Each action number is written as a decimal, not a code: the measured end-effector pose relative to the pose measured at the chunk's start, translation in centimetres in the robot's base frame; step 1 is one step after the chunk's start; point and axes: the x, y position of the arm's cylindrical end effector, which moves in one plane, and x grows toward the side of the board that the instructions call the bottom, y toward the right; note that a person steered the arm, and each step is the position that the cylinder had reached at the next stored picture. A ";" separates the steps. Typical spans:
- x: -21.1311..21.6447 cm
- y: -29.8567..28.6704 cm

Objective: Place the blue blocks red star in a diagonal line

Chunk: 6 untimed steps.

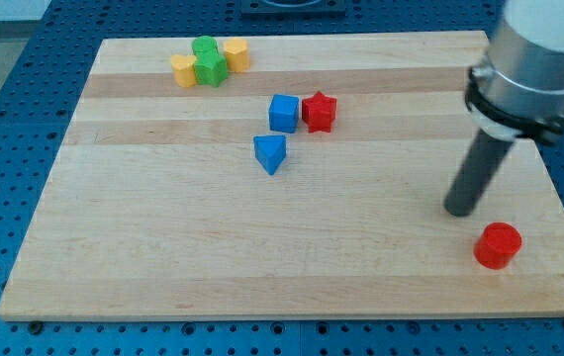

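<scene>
Near the wooden board's (163, 247) top-left corner, two yellow blocks (184, 70) (235, 53) flank green blocks (208, 61); a red cylinder (498, 245) stands near its bottom-right corner.

No words, numbers or signs can be read here. The wooden board (163, 257) is bare wood, the little blocks are plain colours, and my tip (458, 211) has no label on it.

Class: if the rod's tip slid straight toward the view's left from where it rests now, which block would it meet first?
Probably none: my tip sits lower than the blue triangular block, so the way looks free to the board's edge, though depth is uncertain.
</scene>
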 end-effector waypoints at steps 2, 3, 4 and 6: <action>-1.3 -19.6; -4.8 -23.4; -8.4 -18.7; -6.4 -11.9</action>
